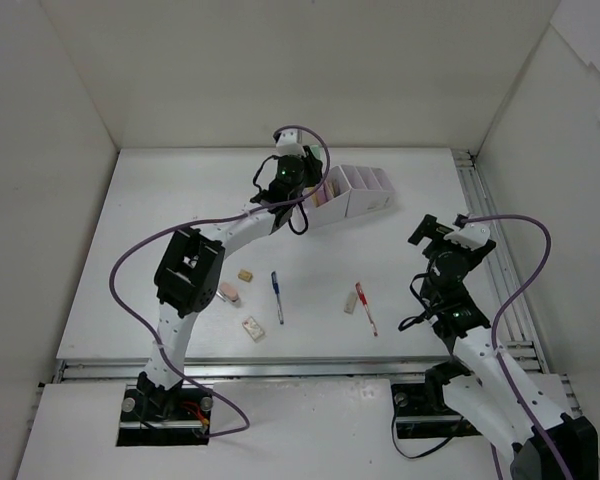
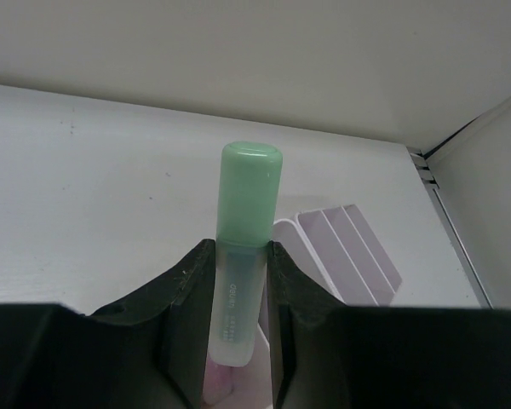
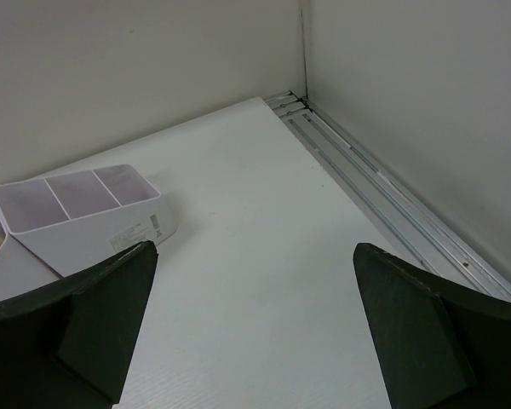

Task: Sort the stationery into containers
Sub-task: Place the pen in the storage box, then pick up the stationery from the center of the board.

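My left gripper (image 2: 238,256) is shut on a green-capped marker (image 2: 243,256), held upright over the left end of the white and lilac organizer (image 2: 349,251). In the top view this gripper (image 1: 288,178) hangs above the organizer (image 1: 355,195). A pink thing shows below the marker inside the organizer. My right gripper (image 3: 255,273) is open and empty above bare table, right of the organizer (image 3: 77,213). On the table lie a blue pen (image 1: 277,296), a red pen (image 1: 366,307) and small erasers (image 1: 245,275).
More small pieces lie near the left arm: a pink-ended one (image 1: 229,293) and a pale eraser (image 1: 252,328); another pale piece (image 1: 350,303) is by the red pen. A metal rail (image 1: 485,240) runs along the right wall.
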Robot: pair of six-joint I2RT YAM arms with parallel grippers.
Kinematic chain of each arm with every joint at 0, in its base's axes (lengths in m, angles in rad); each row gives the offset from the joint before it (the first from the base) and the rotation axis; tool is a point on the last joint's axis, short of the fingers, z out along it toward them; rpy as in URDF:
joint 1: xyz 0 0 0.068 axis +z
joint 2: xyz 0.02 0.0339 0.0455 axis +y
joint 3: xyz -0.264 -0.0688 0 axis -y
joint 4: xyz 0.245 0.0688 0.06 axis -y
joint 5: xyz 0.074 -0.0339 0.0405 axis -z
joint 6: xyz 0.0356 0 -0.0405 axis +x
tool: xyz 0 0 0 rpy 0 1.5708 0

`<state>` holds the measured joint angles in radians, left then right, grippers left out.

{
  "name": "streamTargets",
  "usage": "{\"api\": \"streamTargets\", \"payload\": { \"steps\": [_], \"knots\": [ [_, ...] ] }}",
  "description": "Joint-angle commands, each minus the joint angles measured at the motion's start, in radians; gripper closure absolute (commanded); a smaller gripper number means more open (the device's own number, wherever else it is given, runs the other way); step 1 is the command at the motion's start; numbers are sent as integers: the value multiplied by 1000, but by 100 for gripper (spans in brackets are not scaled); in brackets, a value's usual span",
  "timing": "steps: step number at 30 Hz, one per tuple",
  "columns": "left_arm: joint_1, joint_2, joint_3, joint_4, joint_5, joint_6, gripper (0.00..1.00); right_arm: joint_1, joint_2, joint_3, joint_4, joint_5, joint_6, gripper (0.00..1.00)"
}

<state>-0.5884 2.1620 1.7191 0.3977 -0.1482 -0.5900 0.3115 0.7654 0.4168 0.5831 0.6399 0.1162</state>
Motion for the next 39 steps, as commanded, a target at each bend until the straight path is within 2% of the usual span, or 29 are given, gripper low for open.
{"api": "streamTargets", "payload": {
  "steps": [1, 7, 10, 13, 14, 15, 21, 22, 24, 25, 28, 31, 32, 35, 39],
  "knots": [
    [-11, -44, -36, 182, -40, -60, 95, -8, -12, 8, 101, 32, 16, 2],
    [-31, -47, -79, 202, -88, -62, 95, -18, -32, -1, 101, 18, 14, 2],
    [-44, -63, -108, 216, -97, -53, 87, -23, -37, -4, 101, -3, 10, 2],
    [-68, -97, -147, 210, -109, -45, 70, -25, -29, -1, 101, -28, 7, 2],
    [-68, -105, -156, 208, -126, -33, 56, -23, -25, -1, 101, -34, 7, 2],
    [-82, -117, -168, 208, -139, -22, 48, -25, -21, 4, 100, -46, 8, 2],
    [-91, -218, -254, 176, -142, -27, 32, -28, -29, 7, 72, -111, 19, 2],
    [-91, -235, -263, 175, -139, -18, 20, -23, -26, 13, 63, -127, 17, 2],
    [-91, -287, -273, 123, -101, 10, 4, -26, -6, 45, 9, -201, 11, 2],
    [-91, -306, -265, 84, -73, 33, 1, -28, 5, 59, -20, -230, 10, 2],
    [-82, -399, -246, -80, -45, 64, 1, -29, 73, 137, -135, -333, -1, 2],
    [-61, -526, -308, -174, -27, 87, 1, -25, 170, 223, -222, -468, -3, 2],
    [-51, -600, -369, -189, -18, 91, 0, -11, 219, 235, -241, -488, 2, 2],
    [-5, -733, -465, -302, -17, 76, 0, 58, 320, 295, -331, -494, -32, 2],
    [71, -818, -538, -584, -39, 43, 1, 133, 451, 381, -452, -470, -35, 2]
  ]
}}
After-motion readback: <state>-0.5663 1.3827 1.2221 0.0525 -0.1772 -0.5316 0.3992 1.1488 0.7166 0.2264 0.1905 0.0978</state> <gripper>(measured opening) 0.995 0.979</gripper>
